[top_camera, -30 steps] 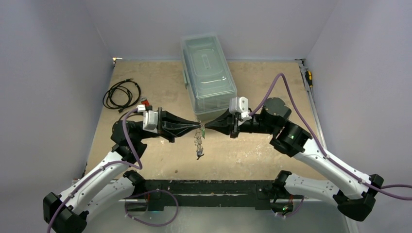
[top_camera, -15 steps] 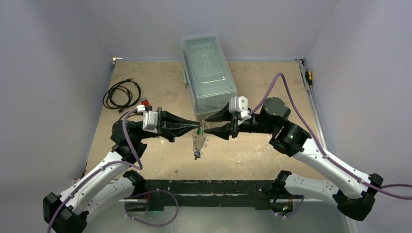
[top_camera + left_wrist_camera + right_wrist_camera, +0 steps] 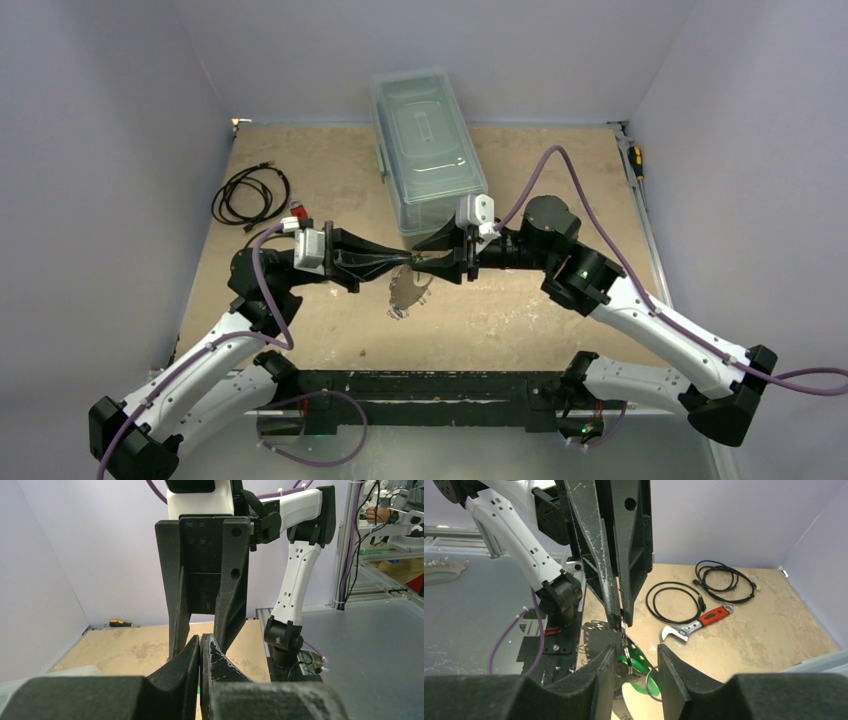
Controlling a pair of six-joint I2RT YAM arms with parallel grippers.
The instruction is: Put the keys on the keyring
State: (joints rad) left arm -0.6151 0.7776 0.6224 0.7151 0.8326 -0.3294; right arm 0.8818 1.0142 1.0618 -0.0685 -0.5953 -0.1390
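Observation:
My left gripper (image 3: 411,262) is shut on the top of the keyring (image 3: 405,291), which hangs below it over the table, tilted left. In the right wrist view the left fingertips (image 3: 616,620) pinch a small wire ring. Below them hang the perforated crescent band (image 3: 596,635) and a bright green key (image 3: 640,669). My right gripper (image 3: 636,666) is open. Its jaws stand either side of the green key and a loose wire ring (image 3: 652,681) without closing on them. From above, the right gripper (image 3: 421,257) straddles the left one's tip. No blue key can be made out.
A clear lidded plastic box (image 3: 428,150) stands just behind the grippers. Black coiled cables (image 3: 250,195) and a red-handled wrench (image 3: 696,625) lie at the left. A yellow-handled screwdriver (image 3: 635,160) rests at the right edge.
The right gripper has gone from shut to open and moved left around the left gripper's tip. The keyring has swung and now hangs tilted left.

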